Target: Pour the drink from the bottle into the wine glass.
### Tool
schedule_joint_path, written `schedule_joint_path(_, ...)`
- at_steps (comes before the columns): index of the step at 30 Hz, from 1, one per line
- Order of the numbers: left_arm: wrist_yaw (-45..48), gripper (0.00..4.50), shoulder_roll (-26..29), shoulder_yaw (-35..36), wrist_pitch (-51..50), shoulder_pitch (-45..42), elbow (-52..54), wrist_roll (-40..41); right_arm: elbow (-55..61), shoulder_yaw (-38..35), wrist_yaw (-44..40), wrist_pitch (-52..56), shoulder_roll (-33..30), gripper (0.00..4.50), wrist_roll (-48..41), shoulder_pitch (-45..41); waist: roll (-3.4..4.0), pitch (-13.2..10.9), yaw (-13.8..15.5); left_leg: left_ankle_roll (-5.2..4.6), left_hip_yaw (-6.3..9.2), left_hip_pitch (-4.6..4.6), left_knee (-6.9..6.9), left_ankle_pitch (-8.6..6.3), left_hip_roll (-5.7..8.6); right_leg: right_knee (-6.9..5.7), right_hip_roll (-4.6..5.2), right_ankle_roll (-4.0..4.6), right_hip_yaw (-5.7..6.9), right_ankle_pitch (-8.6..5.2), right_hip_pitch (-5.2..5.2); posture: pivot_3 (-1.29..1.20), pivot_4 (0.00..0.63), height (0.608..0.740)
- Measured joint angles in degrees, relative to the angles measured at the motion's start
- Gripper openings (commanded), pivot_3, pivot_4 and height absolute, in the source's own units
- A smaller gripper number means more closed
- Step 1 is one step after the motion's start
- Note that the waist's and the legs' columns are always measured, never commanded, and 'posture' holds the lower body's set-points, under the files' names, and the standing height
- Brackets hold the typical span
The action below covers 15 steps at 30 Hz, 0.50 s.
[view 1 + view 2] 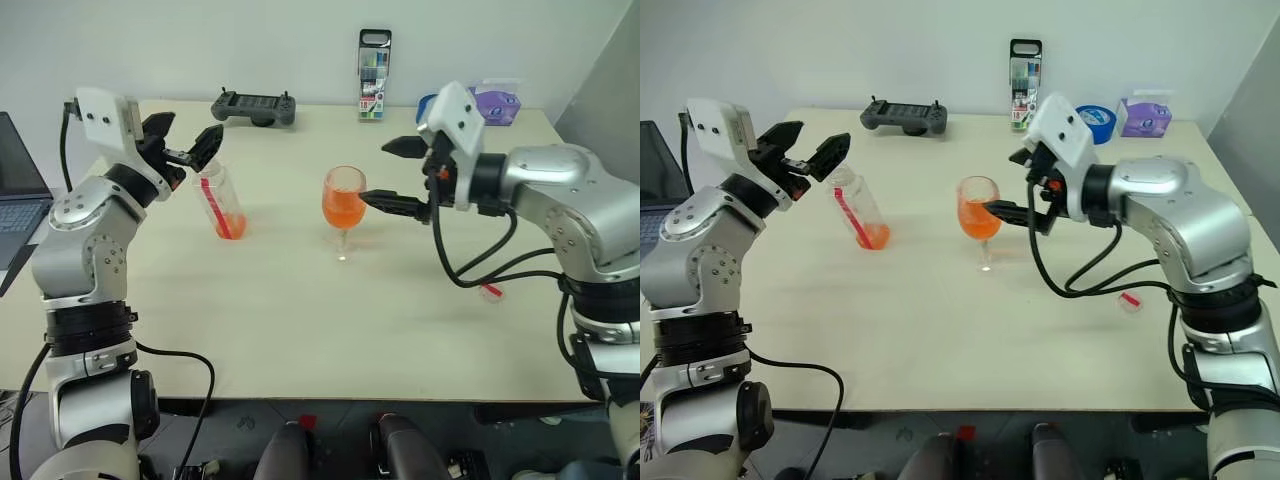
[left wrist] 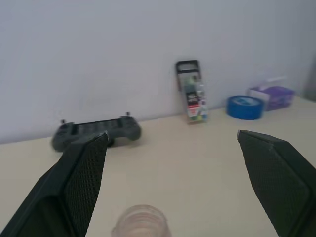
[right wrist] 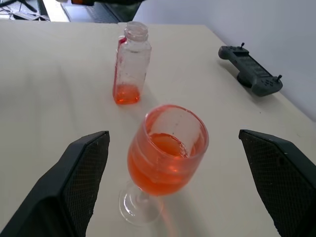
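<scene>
While the wine glass [image 1: 343, 205] stands upright near the middle of the surface [image 1: 300, 320], its rounded bowl is well filled with the drink [image 3: 165, 170], bright orange and translucent. To its left the bottle [image 1: 221, 203] stands uncapped with only a shallow orange pool at its base and a red strip down one side. The left end effector [image 1: 188, 148] hovers just above the bottle's mouth with its fingers spread apart, holding nothing. The right end effector [image 1: 396, 176] sits just right of the glass, fingers wide apart, one beside the bowl, gripping nothing.

From the right wrist, droplets show on the bottle's inner walls and a film on the glass. The left wrist looks over the bottle's rim toward the far edge, where a game controller [image 2: 97, 134], a marker pack [image 2: 191, 92], a blue tape roll [image 2: 245, 106] and a purple tissue pack [image 2: 272, 95] line up. A small red-and-white cap [image 1: 1129, 301] lies near the right arm. The near half of the surface is bare.
</scene>
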<state>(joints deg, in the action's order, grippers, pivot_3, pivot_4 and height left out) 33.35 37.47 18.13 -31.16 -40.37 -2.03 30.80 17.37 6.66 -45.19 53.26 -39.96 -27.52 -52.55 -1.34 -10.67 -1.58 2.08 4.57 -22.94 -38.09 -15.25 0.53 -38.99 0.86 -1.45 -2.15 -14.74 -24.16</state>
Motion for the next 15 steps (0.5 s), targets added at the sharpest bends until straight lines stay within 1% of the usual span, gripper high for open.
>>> schedule_joint_path(2, 3.34, 4.47, 1.68, 0.03, -2.33, 0.04, 1.96, 2.76, 2.59, -3.36, -0.06, 2.82, -1.21, 4.5, -2.78, 1.72, 0.0, 0.0, -0.06, 0.0, -0.07, 0.02, 0.02, 0.0, 0.0, 0.01, 0.0, 0.0, -0.04, 0.0, -0.01, 0.0, 0.15, 0.74)
schedule_joint_path(5, 5.32, 4.47, 3.28, -0.09, -2.83, -0.09, 1.97, 3.16, 5.48, -7.99, 0.84, 5.7, -2.97, 4.5, -5.28, 3.8, 0.0, 0.0, -0.07, 0.0, -0.07, 0.12, 0.01, 0.0, -0.02, -0.04, -0.02, 0.0, -0.04, 0.0, 0.06, 0.0, 0.15, 0.74)
schedule_joint_path(10, 8.31, 4.47, 4.45, -0.51, -2.75, -0.83, -0.58, 3.04, 7.17, -9.51, 2.6, 7.52, -4.13, 4.5, -5.53, 7.68, 0.0, 0.0, -0.22, -0.01, -0.18, 0.17, 0.01, 0.0, -0.07, -0.07, -0.16, 0.01, -0.08, 0.0, 0.07, 0.0, 0.15, 0.74)
schedule_joint_path(12, 11.64, 4.47, 6.19, -1.38, -3.92, -0.74, -0.71, 3.68, 7.67, -9.97, 3.05, 8.12, -4.37, 4.5, -5.92, 8.8, 0.0, 0.0, -0.26, -0.01, -0.18, 0.13, 0.02, 0.0, -0.08, -0.06, -0.16, 0.01, -0.06, 0.0, 0.05, 0.0, 0.15, 0.74)
schedule_joint_path(15, 17.69, 4.47, 10.03, -1.41, -8.69, 0.13, -0.27, 7.71, 8.69, -11.67, 3.5, 9.42, -5.14, 4.5, -7.56, 10.9, 0.0, -0.01, -0.29, -0.02, -0.13, 0.1, 0.07, 0.0, -0.08, -0.01, -0.15, 0.0, -0.09, -0.01, 0.02, 0.0, 0.15, 0.74)
